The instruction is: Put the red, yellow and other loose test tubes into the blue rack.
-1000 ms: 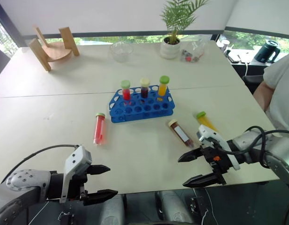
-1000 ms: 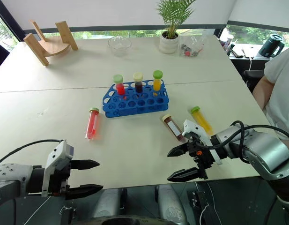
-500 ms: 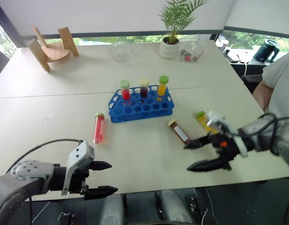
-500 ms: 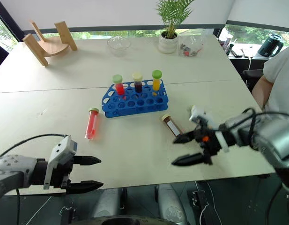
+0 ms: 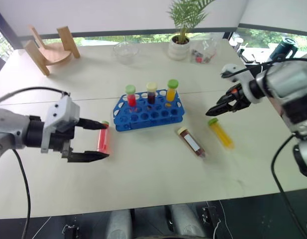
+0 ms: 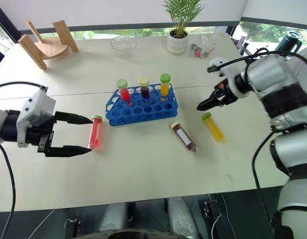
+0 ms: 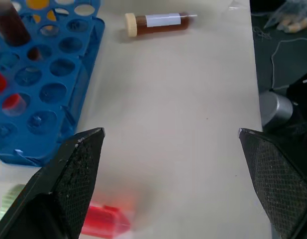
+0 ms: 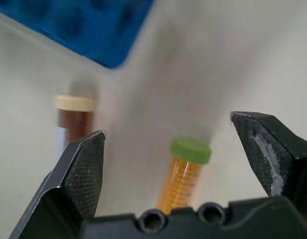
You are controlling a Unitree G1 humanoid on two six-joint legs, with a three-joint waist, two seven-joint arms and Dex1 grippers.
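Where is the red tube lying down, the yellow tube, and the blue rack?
red tube [image 6: 95, 133], right eye view, on its red middle.
yellow tube [image 6: 213, 128], right eye view, on its yellow body.
blue rack [image 5: 149, 116], left eye view, on its holed top.

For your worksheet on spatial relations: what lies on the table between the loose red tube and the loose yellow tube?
The brown tube lies between the red tube and the yellow tube, in the right eye view.

At the far edge of my table [image 5: 143, 164]: wooden stand [image 5: 46, 49], glass bowl [image 5: 126, 52], potted plant [image 5: 182, 30], clear bag [image 5: 203, 52]; a kettle [image 5: 284, 48] sits beyond it.
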